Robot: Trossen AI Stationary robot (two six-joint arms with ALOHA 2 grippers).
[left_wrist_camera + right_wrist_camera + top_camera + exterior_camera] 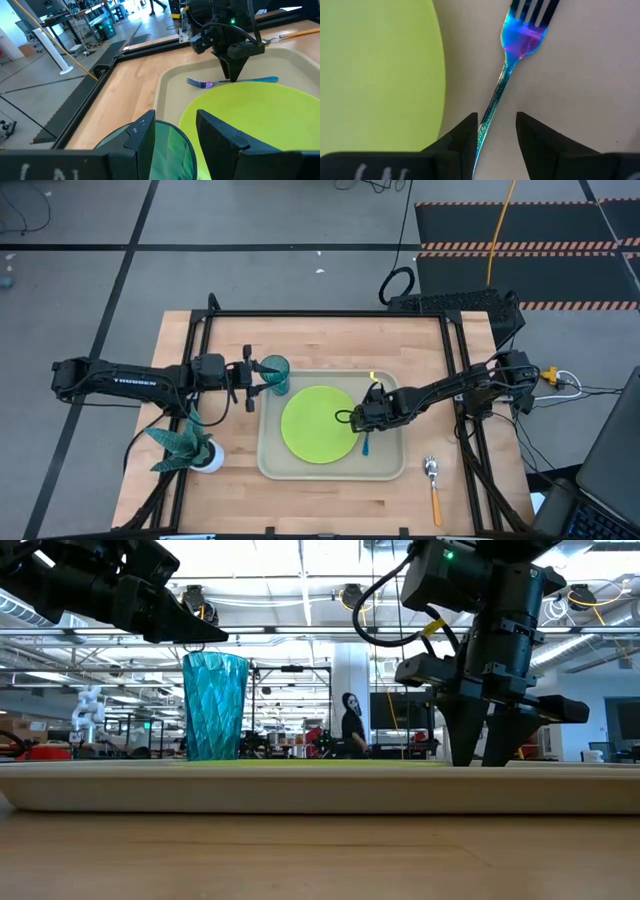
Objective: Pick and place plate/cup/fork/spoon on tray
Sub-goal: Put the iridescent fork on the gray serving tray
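three on the tray, spoon still out

high view: the plate (319, 424), cup (275, 374) and fork (366, 442) lie inside the tray (270, 463); the spoon (433, 484) lies outside it on the worktop (330, 340).

left wrist view: left end effector (172, 136), fingers apart, is just above the cup.

right wrist view: right end effector (495, 134), fingers apart, stands over the fork's handle.

You see a lime-green plate (318, 423) on a beige tray (272, 462), a faceted teal cup (215, 705), and a fork (506, 75) shining blue and purple.
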